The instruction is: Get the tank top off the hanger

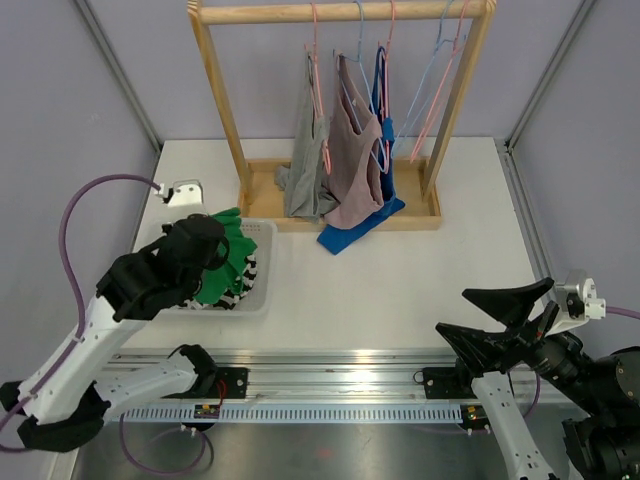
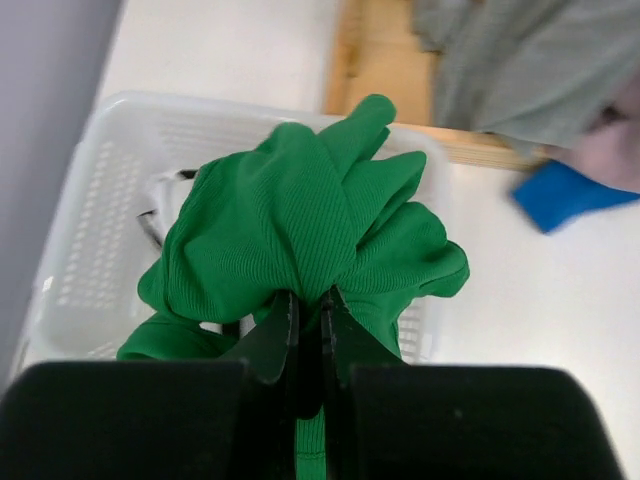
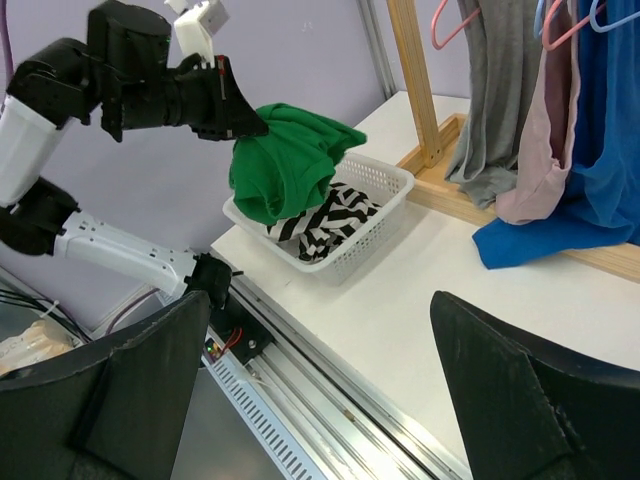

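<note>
Delivery looks like the step in hand: the left gripper (image 2: 308, 300) is pinched tight on a fold of the green tank top (image 2: 300, 230), holding it bunched in a ball right over the white plastic basket (image 2: 100, 200). From the right wrist view the bundle hangs above a black-and-white striped garment (image 3: 335, 222) lying in that basket, its lowest folds close to the stripes; whether they touch I cannot tell. No hanger shows in the green cloth, so I judge the top is off its hanger and only the drop is left. Over on the other side, the right gripper (image 3: 322, 330) is raised high at the near right of the table (image 1: 400, 280), fingers spread as wide as they go, holding nothing, well apart from the action. At the back stands the wooden rack (image 1: 215, 100), with a grey tank top (image 1: 305, 160), a mauve one (image 1: 355, 170) and a blue one (image 1: 385, 200) hanging from wire hangers, the blue hem spilling over the rack's base onto the table. Next move, as I read it: the left fingers need to part so the green top falls inside the basket walls, and the arm should lift straight up so no fold catches on a finger and drags back out over the rim.
</note>
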`<state>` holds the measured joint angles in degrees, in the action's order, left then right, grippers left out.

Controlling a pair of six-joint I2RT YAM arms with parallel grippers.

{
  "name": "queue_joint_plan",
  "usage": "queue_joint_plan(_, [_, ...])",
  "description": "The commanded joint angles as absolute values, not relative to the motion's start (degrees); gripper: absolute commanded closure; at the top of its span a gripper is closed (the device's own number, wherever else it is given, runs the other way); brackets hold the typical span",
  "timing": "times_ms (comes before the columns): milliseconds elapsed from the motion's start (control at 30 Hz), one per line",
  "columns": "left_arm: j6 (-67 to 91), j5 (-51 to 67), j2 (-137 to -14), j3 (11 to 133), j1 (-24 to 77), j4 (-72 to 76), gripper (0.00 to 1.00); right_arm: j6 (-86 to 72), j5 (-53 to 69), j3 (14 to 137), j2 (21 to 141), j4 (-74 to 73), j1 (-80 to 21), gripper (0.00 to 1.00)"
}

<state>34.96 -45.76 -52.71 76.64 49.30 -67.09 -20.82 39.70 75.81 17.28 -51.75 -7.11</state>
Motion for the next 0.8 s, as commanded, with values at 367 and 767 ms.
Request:
queue_joint_plan(367, [18.46, -12.33, -65.29, 58.98, 15.91, -48.53, 0.69, -38.31, 47.37, 79.62, 39.08, -22.87, -6.86, 0.00])
queue_joint_plan(767, [18.81, -6.76, -68.83, 56.16, 15.73, -47.37, 0.42, -25.88, 33.42, 108.60, 69.41, -36.96, -10.09, 0.03])
